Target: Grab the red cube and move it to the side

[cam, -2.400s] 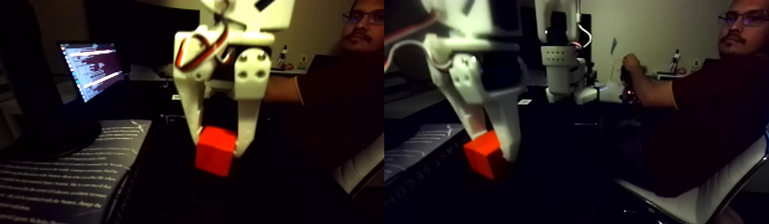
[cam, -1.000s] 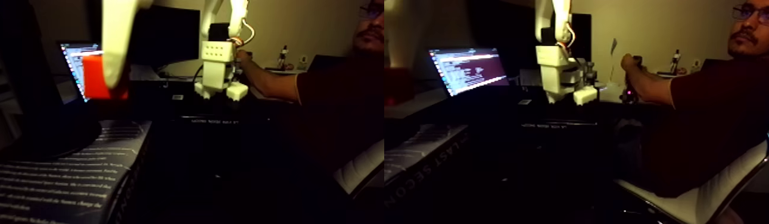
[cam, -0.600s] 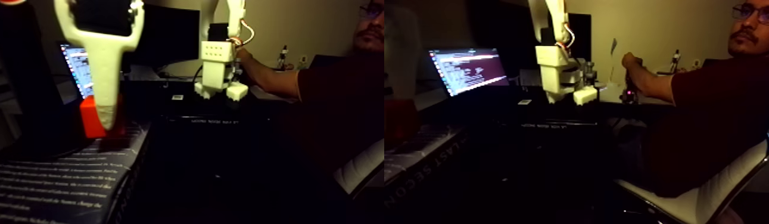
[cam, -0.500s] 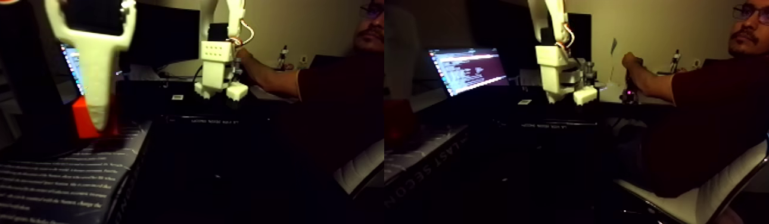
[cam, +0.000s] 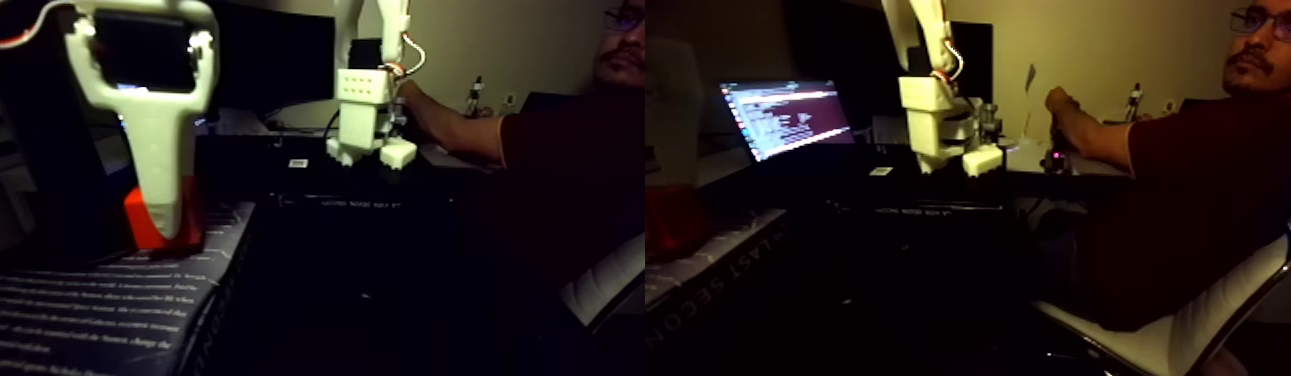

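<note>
Your pincer point(cam: 163, 222) hangs at about nine o'clock in the left half of the fixed view, white finger pointing straight down, closed on the red cube point(cam: 141, 222). The cube sits low, touching or just above the far end of the printed book point(cam: 93, 310) that lies on the dark desk; the dim light hides whether it rests there yet. In the right half it shows as a dull red patch at nine o'clock. Judge it light, stiff and smooth-faced, so it won't crush but could twist out of a corner hold. Keep flat faces between the fingers, squarely at mid-height. A second white arm point(cam: 368, 110) stands at twelve o'clock, with a person's hand point(cam: 1058, 105) behind it to the right.
</note>
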